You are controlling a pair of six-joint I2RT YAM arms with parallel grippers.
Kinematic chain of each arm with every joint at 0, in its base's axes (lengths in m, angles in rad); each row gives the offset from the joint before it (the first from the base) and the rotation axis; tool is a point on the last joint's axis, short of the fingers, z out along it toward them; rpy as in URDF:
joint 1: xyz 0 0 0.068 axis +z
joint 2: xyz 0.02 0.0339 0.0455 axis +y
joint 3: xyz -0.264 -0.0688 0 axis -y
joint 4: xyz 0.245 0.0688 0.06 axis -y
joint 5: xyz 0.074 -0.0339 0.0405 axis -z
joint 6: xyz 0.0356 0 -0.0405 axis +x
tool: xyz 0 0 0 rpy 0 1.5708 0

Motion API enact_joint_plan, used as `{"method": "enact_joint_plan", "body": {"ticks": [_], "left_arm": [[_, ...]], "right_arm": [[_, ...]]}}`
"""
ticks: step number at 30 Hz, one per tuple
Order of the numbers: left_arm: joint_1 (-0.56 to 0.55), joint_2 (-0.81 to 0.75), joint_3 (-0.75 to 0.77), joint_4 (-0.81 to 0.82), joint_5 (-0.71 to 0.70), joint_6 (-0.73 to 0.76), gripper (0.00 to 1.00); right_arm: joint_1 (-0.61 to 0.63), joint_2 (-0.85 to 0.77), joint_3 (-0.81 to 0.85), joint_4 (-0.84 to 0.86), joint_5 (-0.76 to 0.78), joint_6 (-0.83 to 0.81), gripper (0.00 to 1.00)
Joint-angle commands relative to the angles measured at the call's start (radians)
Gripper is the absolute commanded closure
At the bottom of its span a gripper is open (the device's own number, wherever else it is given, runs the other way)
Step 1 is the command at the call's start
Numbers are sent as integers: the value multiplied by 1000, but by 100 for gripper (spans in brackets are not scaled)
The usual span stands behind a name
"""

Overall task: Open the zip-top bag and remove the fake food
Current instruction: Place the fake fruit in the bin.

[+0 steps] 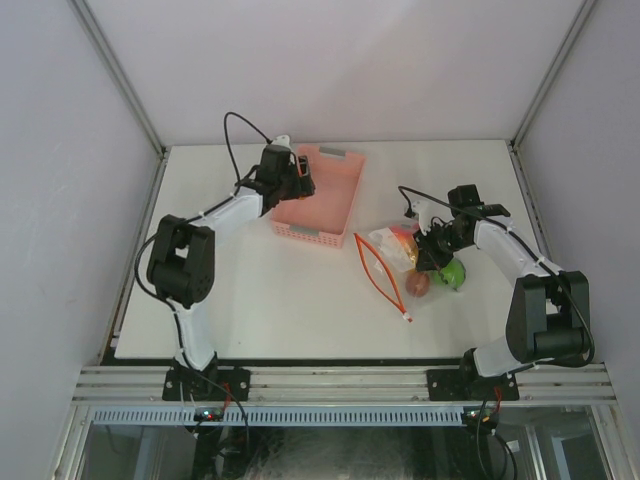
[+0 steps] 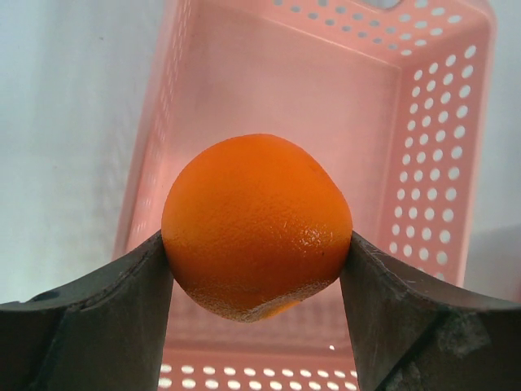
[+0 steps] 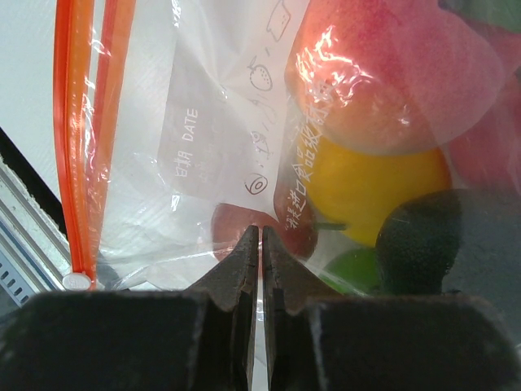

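Note:
The clear zip-top bag (image 1: 392,252) lies right of centre, its orange zipper strip (image 1: 380,275) spread open toward the front. Fake food fills it: a peach-pink piece (image 3: 383,81), a yellow one (image 3: 374,187), a red one (image 3: 236,224) and a green one (image 3: 350,269). My right gripper (image 3: 260,232) is shut, pinching a thin fold of the bag's plastic (image 3: 203,138); it sits at the bag's right side (image 1: 432,250). An orange fruit (image 2: 256,224) is clamped between the fingers of my left gripper (image 2: 256,244), which hangs over the pink basket (image 2: 440,163).
The pink slotted basket (image 1: 300,232) stands at the back centre with the left arm reaching over its left rim. Metal frame posts and white walls bound the table on three sides. The front edge runs along an aluminium rail (image 1: 340,385).

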Motion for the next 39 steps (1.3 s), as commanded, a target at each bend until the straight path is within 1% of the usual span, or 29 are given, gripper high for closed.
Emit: {"method": "enact_joint_plan", "body": {"ticks": [1, 4, 8, 15, 19, 21, 24, 28, 30, 31, 32, 39], "left_arm": [[-3, 85, 196, -102, -48, 65, 67], [-3, 160, 322, -167, -51, 101, 64], [-3, 238, 446, -219, -44, 150, 61], [-1, 358, 627, -285, -34, 256, 47], [-2, 422, 721, -331, -39, 288, 40], [-2, 449, 760, -349, -42, 298, 35], [-2, 475, 788, -354, -56, 305, 28], [-2, 485, 797, -348, -82, 312, 15], [-1, 484, 800, -346, -86, 313, 12], [-2, 483, 801, -345, -87, 314, 5], [-2, 480, 800, -343, -88, 314, 1], [-1, 437, 784, -329, -91, 320, 0]], "right_arm": [[-6, -11, 39, 2, -6, -16, 97], [-6, -13, 37, 1, -6, -16, 97], [-7, -14, 38, 1, -6, -16, 97], [-6, -15, 38, 3, -4, -17, 97], [-9, -18, 38, 3, -5, -18, 97], [-9, -19, 39, 0, -5, -17, 97], [-9, -20, 38, 1, -6, -19, 97], [-9, -23, 38, 0, -10, -20, 97], [-10, -23, 38, 0, -10, -19, 97], [-10, -23, 38, 0, -10, -20, 97], [-10, -23, 38, -1, -10, -20, 97], [-12, -29, 38, -1, -20, -22, 97]]}}
